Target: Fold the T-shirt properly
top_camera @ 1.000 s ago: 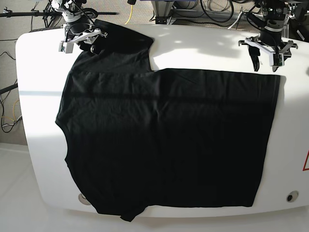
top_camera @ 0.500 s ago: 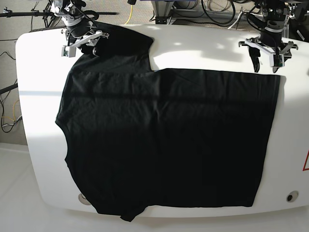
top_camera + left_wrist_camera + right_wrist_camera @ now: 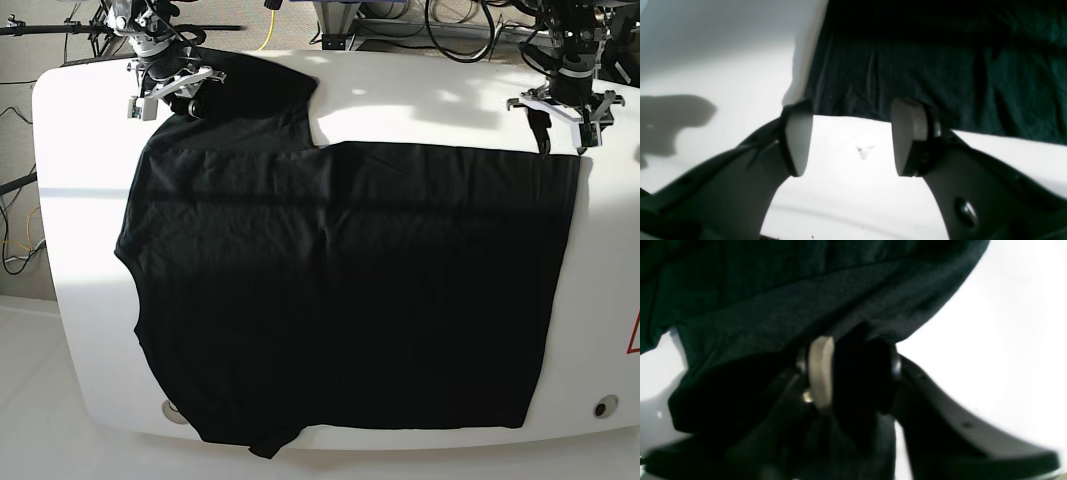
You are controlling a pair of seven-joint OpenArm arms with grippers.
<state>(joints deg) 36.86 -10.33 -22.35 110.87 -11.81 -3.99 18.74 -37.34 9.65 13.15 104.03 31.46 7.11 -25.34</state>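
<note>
Base view: T-shirt [image 3: 340, 290] flat on surface [image 3: 430, 100]; right pincer [image 3: 853, 373] closing on far-corner sleeve for folding, left pincer [image 3: 850, 136] spread beside hem.

— Any text, labels or numbers to read here?

— None legible. At the right edge of the white table [image 3: 420, 95] in the base view there is a red mark [image 3: 634, 335], cut off by the frame; whether it is a letter or a sign I cannot tell.

— And in the wrist views?

— No writing shows in either.
</note>
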